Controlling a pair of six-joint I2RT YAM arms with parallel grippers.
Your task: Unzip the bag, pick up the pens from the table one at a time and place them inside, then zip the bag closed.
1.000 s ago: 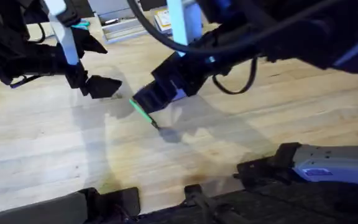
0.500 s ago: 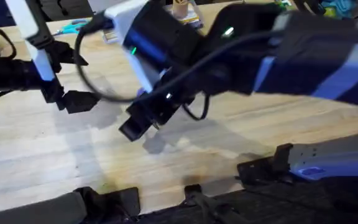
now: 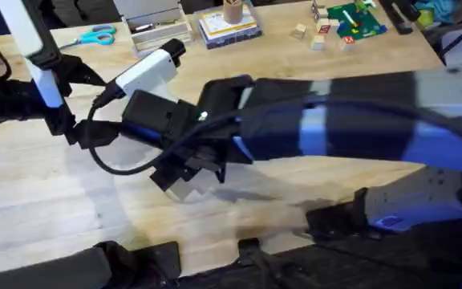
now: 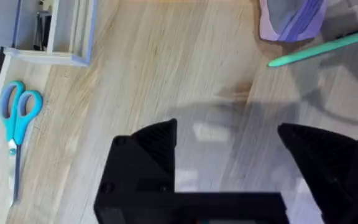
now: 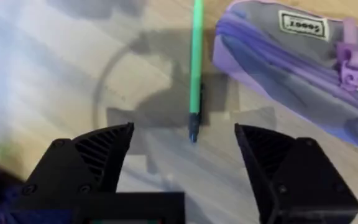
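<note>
Green pen (image 5: 196, 65) on table (image 5: 55, 68) beside bag (image 5: 303, 74); right tool (image 5: 182, 162) spread above.

Along the tabletop's far edge lie teal-handled scissors (image 3: 95, 35) toward the left corner, then a pale wooden open-topped box (image 3: 152, 26), a stack of books (image 3: 229, 27) with a small tan cup (image 3: 232, 10) on top, and scattered small wooden blocks (image 3: 318, 42) beside a green flat board (image 3: 354, 18).

The overhead camera is looking down and forward across the table (image 3: 46, 193). Each wrist camera is looking closely down past its own fingers at the wood. Both wrist views are sharing the green pen (image 4: 319, 49) (image 5: 196, 62) and purple bag (image 4: 291, 18) (image 5: 297, 68).
</note>
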